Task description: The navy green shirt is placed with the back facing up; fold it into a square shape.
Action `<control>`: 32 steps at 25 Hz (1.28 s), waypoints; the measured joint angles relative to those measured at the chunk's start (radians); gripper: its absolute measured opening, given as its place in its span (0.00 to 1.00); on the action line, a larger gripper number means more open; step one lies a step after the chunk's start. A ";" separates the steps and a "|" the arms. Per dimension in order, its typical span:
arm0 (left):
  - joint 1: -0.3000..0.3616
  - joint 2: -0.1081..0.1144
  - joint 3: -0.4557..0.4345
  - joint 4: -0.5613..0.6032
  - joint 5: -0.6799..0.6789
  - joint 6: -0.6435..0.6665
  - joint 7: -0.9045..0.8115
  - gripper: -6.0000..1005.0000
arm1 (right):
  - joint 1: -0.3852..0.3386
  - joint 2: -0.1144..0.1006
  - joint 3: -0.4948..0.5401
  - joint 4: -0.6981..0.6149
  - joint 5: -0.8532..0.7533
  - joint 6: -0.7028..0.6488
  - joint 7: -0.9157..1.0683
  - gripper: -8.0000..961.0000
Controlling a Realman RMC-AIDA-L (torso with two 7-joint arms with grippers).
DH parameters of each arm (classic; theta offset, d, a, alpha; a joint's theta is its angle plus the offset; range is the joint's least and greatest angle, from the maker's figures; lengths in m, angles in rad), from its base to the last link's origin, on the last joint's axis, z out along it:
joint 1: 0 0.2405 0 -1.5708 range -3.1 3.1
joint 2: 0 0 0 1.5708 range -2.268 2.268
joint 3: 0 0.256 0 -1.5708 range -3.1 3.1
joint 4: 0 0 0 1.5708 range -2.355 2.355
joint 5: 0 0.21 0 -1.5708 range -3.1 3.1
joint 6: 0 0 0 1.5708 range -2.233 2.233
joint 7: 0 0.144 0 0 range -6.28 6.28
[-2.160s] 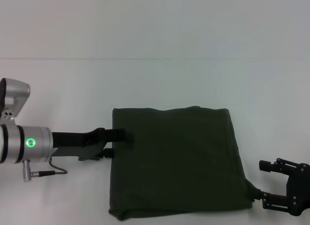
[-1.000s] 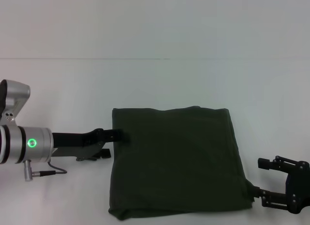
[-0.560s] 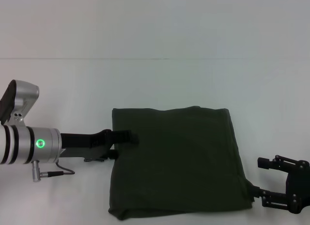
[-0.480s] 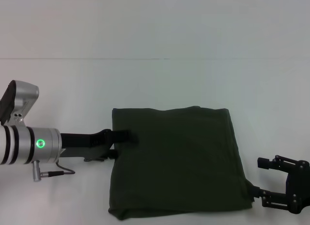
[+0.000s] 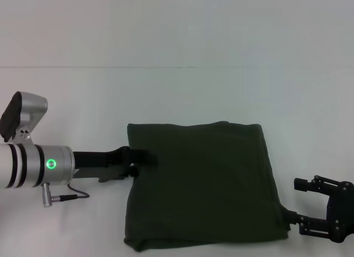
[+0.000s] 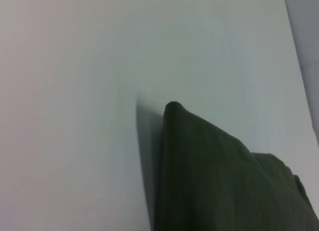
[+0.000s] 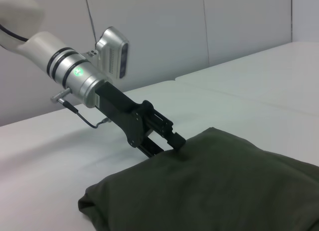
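L hand (image 5: pixel 141 159) sat at the shirt's left edge, upper half, upper finger lying on top of the cloth, lower one at or under the edge. In the right wrist view the L hand (image 7: pixel 167 139) had its fingertips at the cloth edge, wide gap between the fingers. Cannot tell for sure whether cloth was actually gripped or just touched. L arm came in low across the table from the left, green ring light on.

R hand (image 5: pixel 323 210) had its lower finger touching the cloth at the shirt's lower right corner, fingers spread wide, nothing between them. Idle by the look of it.

Navy green shirt (image 5: pixel 202 182) lay flat on the white table (image 5: pixel 182 96), centre-near, already folded to a compact near-square block. Plain side up, no lettering visible, sleeves tucked out of sight. Left wrist view showed a folded corner of the shirt (image 6: pixel 209 176) w/ stacked layers, table beyond.

Progress, judged: folding mostly done, shape approx square. Near edge looked lumpy, lower left corner rounded and bulging, small flap sticking out at lower right corner. Far edge slightly wavy. What's left prob just tidying: smooth or tug left edge, square up the near corners, then L hand releases and pulls back. No further big fold seemed needed.
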 joint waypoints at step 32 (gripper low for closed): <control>0.003 0.019 0.010 0.011 -0.003 -0.122 0.039 0.06 | 0.013 0.000 0.001 0.000 0.025 -0.015 0.006 0.86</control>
